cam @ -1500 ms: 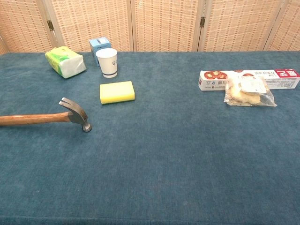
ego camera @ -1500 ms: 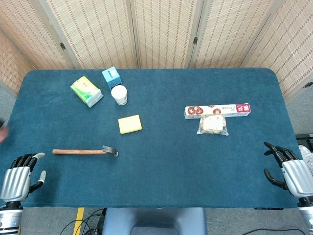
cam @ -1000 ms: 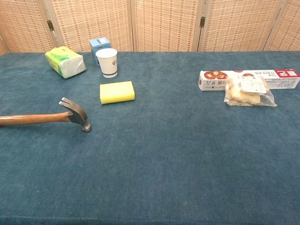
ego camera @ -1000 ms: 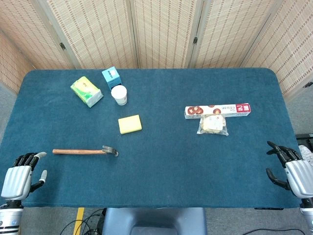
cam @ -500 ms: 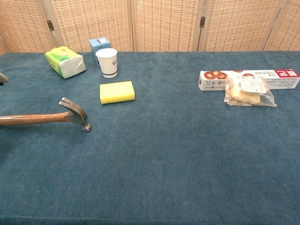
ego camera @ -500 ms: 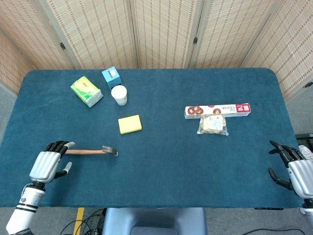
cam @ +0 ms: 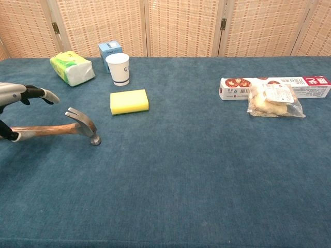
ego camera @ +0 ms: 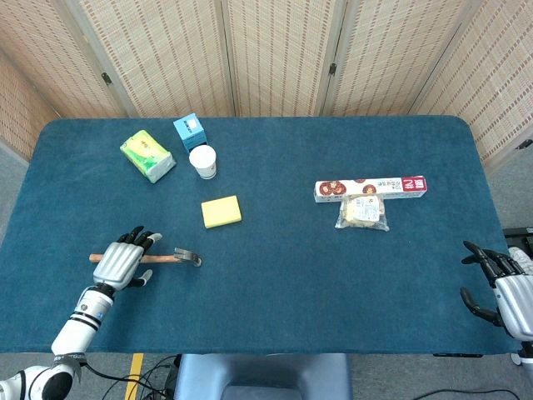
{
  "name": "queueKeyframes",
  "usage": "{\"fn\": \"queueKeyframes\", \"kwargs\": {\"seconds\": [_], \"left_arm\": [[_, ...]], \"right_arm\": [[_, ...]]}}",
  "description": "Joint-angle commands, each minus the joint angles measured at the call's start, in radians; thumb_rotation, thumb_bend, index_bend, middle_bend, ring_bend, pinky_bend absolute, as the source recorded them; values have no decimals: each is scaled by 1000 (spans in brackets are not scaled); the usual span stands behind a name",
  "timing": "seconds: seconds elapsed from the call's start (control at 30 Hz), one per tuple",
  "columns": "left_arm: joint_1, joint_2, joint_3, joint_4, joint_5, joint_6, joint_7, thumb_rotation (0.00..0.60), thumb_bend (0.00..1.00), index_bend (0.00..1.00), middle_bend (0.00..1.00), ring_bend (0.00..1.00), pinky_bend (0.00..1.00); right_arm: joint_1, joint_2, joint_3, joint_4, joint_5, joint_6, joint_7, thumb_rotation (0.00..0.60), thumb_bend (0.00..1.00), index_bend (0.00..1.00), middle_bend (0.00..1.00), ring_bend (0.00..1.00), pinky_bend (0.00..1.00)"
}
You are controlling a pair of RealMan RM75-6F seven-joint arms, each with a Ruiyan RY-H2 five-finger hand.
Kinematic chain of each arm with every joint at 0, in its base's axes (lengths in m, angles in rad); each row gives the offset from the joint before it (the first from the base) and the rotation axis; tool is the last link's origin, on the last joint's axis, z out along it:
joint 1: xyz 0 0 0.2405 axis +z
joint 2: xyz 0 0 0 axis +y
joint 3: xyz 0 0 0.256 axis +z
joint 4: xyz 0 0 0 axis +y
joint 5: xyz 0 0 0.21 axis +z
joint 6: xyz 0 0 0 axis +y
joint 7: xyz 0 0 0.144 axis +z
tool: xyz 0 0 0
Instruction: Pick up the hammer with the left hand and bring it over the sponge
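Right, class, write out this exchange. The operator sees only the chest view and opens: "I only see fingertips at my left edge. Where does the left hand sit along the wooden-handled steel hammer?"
Observer: The left hand is over the handle of the wooden-handled steel hammer, fingers spread. The handle's butt end pokes out past the hand, toward the left edge of the blue table.
Operator: And the right hand? I see none of it.
Observer: The right hand is at the table's right edge, fingers apart, holding nothing, well clear of the long printed box.
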Motion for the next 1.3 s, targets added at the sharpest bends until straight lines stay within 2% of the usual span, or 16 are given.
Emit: {"fn": "queueKeyframes", "kwargs": {"seconds": [0.03, 0.33, 0.73, 1.3], "left_arm": [[-32, -39, 3, 32, -48, -23, 32, 600, 386, 194, 182, 70, 220], [-54, -79, 23, 73, -91, -21, 27, 600, 387, 265, 304, 165, 220], [-59, -100, 36, 109, -88, 2, -30, 600, 390, 317, 376, 225, 221], [-79, -106, 61, 117, -95, -4, -28, 600, 549, 334, 394, 238, 220]], "right_arm": [[-1, 0, 0, 2, 0, 0, 2, 600, 301, 120, 354, 220, 238], [-4, -1, 0, 6, 5, 0, 5, 600, 301, 120, 354, 220, 238], [-4, -5, -1, 10, 6, -4, 6, 600, 301, 120, 354, 220, 237], [-6, -6, -1, 14, 13, -11, 6, 600, 302, 120, 354, 221, 238]]}}
